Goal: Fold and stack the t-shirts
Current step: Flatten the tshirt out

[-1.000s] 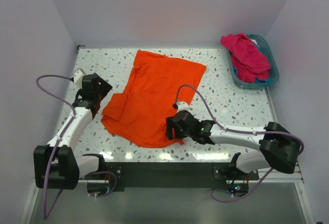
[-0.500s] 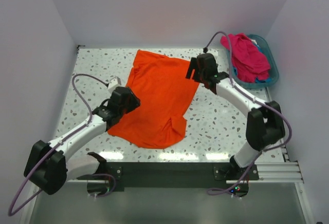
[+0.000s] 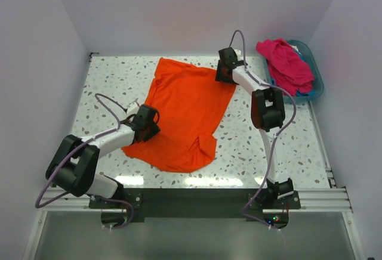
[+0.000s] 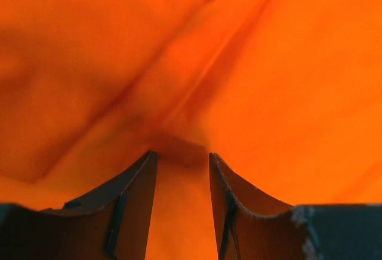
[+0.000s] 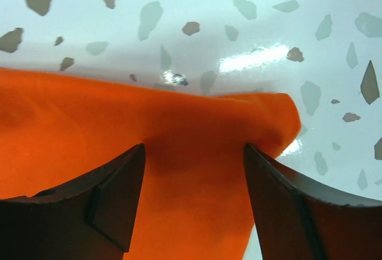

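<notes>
Orange t-shirt [image 3: 185, 105] ridge between narrowly parted left jaws, corner between wide-spread right jaws.

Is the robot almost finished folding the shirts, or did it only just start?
Only just starting. No shirt looks folded or stacked yet. The orange t-shirt lies spread on the table, with the left claw at its left side and the right claw open over its far-right corner. The pink t-shirt sits crumpled in the teal basket, with blue cloth under it.

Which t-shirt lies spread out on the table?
The bright orange cloth t-shirt; the magenta-pink cloth t-shirt sits crumpled in the teal plastic basket.
</notes>
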`<state>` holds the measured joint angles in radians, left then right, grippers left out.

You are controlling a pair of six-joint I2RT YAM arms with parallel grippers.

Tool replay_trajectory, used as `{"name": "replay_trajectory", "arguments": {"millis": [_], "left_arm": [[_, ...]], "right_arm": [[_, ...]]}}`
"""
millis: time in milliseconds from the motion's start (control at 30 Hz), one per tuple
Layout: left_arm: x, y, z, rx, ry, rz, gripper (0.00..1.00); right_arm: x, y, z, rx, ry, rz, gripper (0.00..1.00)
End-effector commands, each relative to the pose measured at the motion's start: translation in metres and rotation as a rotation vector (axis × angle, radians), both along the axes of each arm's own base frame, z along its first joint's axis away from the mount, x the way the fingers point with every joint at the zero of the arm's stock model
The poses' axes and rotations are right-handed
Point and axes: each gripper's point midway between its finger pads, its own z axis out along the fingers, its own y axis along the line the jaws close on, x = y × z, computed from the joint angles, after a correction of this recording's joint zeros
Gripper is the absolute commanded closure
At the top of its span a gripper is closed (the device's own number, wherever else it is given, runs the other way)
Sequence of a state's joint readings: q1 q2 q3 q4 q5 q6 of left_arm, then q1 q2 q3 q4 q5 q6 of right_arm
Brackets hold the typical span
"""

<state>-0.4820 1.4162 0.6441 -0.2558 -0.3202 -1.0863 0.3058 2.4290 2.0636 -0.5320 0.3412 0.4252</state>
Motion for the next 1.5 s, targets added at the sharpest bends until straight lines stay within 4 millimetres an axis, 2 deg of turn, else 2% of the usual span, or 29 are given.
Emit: {"name": "replay_trajectory", "arguments": {"millis": [0,100,167,200,267,300,333,367,400,433,467,500,533,567,600,633,700,767,800,867,900,967,1000,1033,1167,1200,1300,1400,1467], "left_arm": [[0.018,0.026,-0.013,-0.043,0.054,0.12,0.56],[0.03,0.045,-0.029,0.014,0.117,0.163,0.57],[0.049,0.053,-0.023,0.054,0.109,0.181,0.57],[0.053,0.061,-0.031,0.075,0.139,0.196,0.58],[0.078,0.071,-0.022,0.132,0.114,0.204,0.6],[0.084,0.079,-0.033,0.168,0.145,0.203,0.61],[0.112,0.082,-0.018,0.195,0.099,0.206,0.62],[0.117,0.088,-0.019,0.248,0.127,0.168,0.62],[0.125,0.096,-0.035,0.289,0.17,0.153,0.61],[0.157,0.095,-0.019,0.315,0.128,0.085,0.6],[0.172,0.1,-0.02,0.322,0.129,0.059,0.59],[0.181,0.103,-0.038,0.338,0.172,0.025,0.57],[0.22,0.093,-0.017,0.323,0.097,-0.068,0.55],[0.236,0.087,-0.016,0.303,0.077,-0.119,0.5],[0.246,0.083,-0.032,0.29,0.1,-0.162,0.48],[0.277,0.071,-0.006,0.271,0.018,-0.228,0.45],[0.297,0.053,0.006,0.217,-0.044,-0.293,0.36],[0.312,0.037,0.039,0.161,-0.137,-0.333,0.27],[0.315,0.032,0.068,0.146,-0.198,-0.34,0.25],[0.309,0.027,0.091,0.126,-0.242,-0.339,0.2],[0.298,0.028,0.112,0.13,-0.269,-0.326,0.19],[0.284,0.033,0.131,0.119,-0.293,-0.275,0.18],[0.271,0.037,0.164,0.115,-0.342,-0.242,0.17],[0.252,0.046,0.148,0.114,-0.296,-0.177,0.17],[0.182,0.064,0.149,0.082,-0.303,-0.024,0.21],[0.154,0.068,0.14,0.078,-0.29,-0.011,0.23],[0.101,0.078,0.109,0.085,-0.222,0.068,0.36],[0.059,0.08,0.082,0.075,-0.147,0.102,0.49],[0.042,0.075,0.074,0.08,-0.132,0.107,0.5]], "right_arm": [[0.004,-0.018,0.022,-0.051,0.0,-0.034,0.31],[-0.01,-0.022,0.011,-0.063,0.034,-0.029,0.45],[-0.019,-0.024,0.007,-0.066,0.048,-0.028,0.56],[-0.035,-0.027,-0.007,-0.071,0.094,-0.024,0.64],[-0.044,-0.027,0.006,-0.048,0.07,-0.025,0.73],[-0.067,-0.028,-0.015,-0.035,0.128,-0.021,0.83],[-0.077,-0.025,-0.018,-0.011,0.141,-0.016,0.87],[-0.082,-0.02,-0.001,0.024,0.104,-0.006,0.9],[-0.114,-0.017,-0.026,0.062,0.179,-0.002,0.95],[-0.122,-0.003,-0.024,0.11,0.151,0.023,0.98],[-0.132,0.01,-0.009,0.177,0.114,0.033,0.99],[-0.166,0.013,-0.029,0.193,0.17,0.046,0.99],[-0.178,0.04,-0.027,0.225,0.145,0.102,0.99],[-0.192,0.05,-0.028,0.227,0.145,0.122,0.96],[-0.209,0.057,-0.028,0.236,0.148,0.12,0.94],[-0.217,0.078,-0.027,0.258,0.136,0.166,0.89],[-0.22,0.085,-0.026,0.292,0.14,0.158,0.78],[-0.213,0.076,-0.021,0.252,0.138,0.153,0.63],[-0.202,0.077,-0.009,0.248,0.11,0.152,0.58],[-0.19,0.067,0.003,0.246,0.086,0.142,0.45],[-0.18,0.062,0.016,0.259,0.057,0.129,0.41],[-0.174,0.057,0.024,0.257,0.05,0.131,0.35],[-0.167,0.058,0.032,0.264,0.036,0.135,0.35],[-0.165,0.056,0.037,0.264,0.03,0.134,0.35],[-0.17,0.051,0.051,0.265,-0.006,0.134,0.34],[-0.175,0.049,0.048,0.266,-0.002,0.13,0.34],[-0.186,0.043,0.049,0.271,-0.014,0.122,0.35],[-0.194,0.04,0.046,0.283,-0.019,0.124,0.36],[-0.198,0.043,0.046,0.295,-0.021,0.137,0.36]]}}
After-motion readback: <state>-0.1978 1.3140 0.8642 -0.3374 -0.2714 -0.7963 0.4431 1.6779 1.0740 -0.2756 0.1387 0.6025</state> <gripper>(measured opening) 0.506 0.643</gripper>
